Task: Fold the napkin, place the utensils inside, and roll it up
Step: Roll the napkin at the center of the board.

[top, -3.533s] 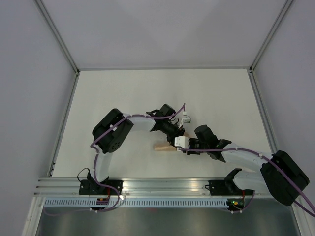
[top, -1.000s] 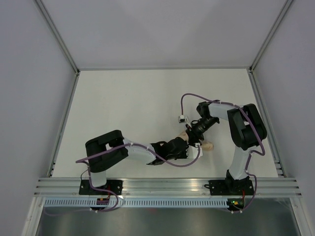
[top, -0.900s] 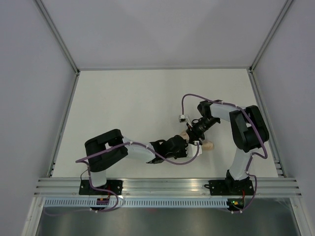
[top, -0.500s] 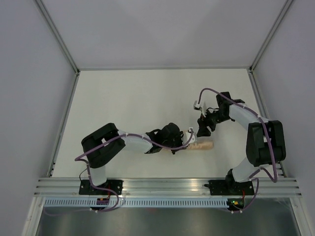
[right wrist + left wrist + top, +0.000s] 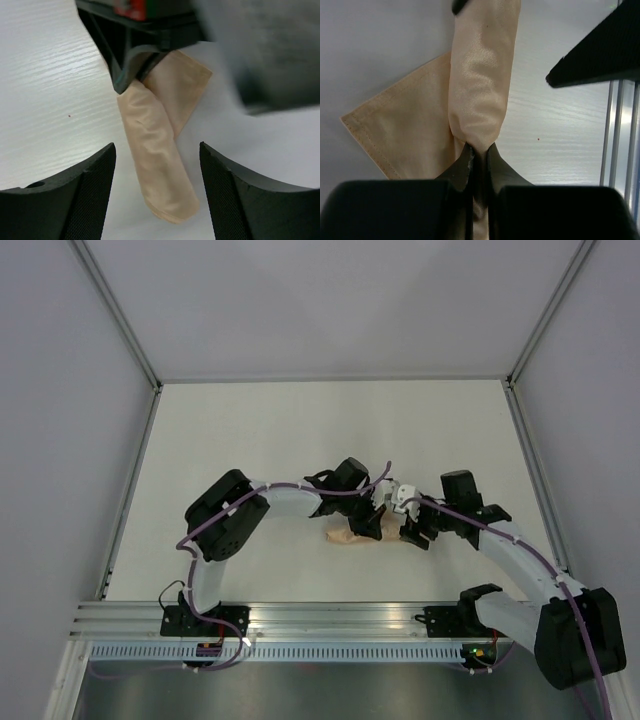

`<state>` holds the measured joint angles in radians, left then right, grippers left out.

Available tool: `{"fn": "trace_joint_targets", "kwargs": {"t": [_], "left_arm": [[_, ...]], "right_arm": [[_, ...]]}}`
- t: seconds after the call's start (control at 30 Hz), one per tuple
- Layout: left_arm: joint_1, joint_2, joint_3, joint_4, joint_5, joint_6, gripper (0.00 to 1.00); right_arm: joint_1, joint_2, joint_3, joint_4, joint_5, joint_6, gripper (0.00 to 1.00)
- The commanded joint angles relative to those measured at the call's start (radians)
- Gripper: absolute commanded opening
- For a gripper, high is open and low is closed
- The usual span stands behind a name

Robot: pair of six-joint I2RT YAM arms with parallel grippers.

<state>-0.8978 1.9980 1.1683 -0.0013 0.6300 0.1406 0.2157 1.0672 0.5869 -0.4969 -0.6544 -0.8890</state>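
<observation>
White table (image 5: 300,430) with a faint wood grain, a metal rail (image 5: 330,618) running along its near edge. On the near half, about midway across, lies the peach napkin (image 5: 345,537), rolled into a tube; one flat, hemmed corner spreads out on the tabletop beside the roll

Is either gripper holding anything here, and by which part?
The left gripper pinches the rolled napkin near the middle of the roll. The right gripper is open, holding nothing.
</observation>
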Motion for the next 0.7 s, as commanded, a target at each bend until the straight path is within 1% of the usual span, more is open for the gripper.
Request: {"fn": "trace_joint_targets", "kwargs": {"t": [0.0, 0.07, 0.17, 0.27, 0.47, 0.57, 0.63, 0.67], "left_arm": [[0.013, 0.093, 0.027, -0.236, 0.074, -0.067, 0.04], [0.023, 0.113, 0.056, -0.264, 0.098, -0.073, 0.04], [0.031, 0.133, 0.083, -0.305, 0.134, -0.07, 0.04], [0.039, 0.14, 0.094, -0.325, 0.148, -0.072, 0.04], [0.056, 0.16, 0.111, -0.333, 0.186, -0.096, 0.06], [0.063, 0.171, 0.12, -0.335, 0.194, -0.122, 0.08], [0.071, 0.186, 0.132, -0.338, 0.201, -0.13, 0.09], [0.076, 0.194, 0.137, -0.342, 0.209, -0.178, 0.11]], "right_arm": [[0.126, -0.045, -0.109, 0.185, 0.134, 0.034, 0.73], [0.2, -0.056, -0.146, 0.272, 0.192, 0.05, 0.74], [0.264, -0.03, -0.18, 0.351, 0.245, 0.071, 0.74], [0.31, 0.02, -0.17, 0.374, 0.265, 0.085, 0.74], [0.363, 0.122, -0.151, 0.405, 0.292, 0.09, 0.71], [0.375, 0.154, -0.145, 0.406, 0.291, 0.094, 0.64], [0.375, 0.158, -0.147, 0.405, 0.291, 0.099, 0.58], [0.375, 0.16, -0.145, 0.4, 0.291, 0.099, 0.55]]}}
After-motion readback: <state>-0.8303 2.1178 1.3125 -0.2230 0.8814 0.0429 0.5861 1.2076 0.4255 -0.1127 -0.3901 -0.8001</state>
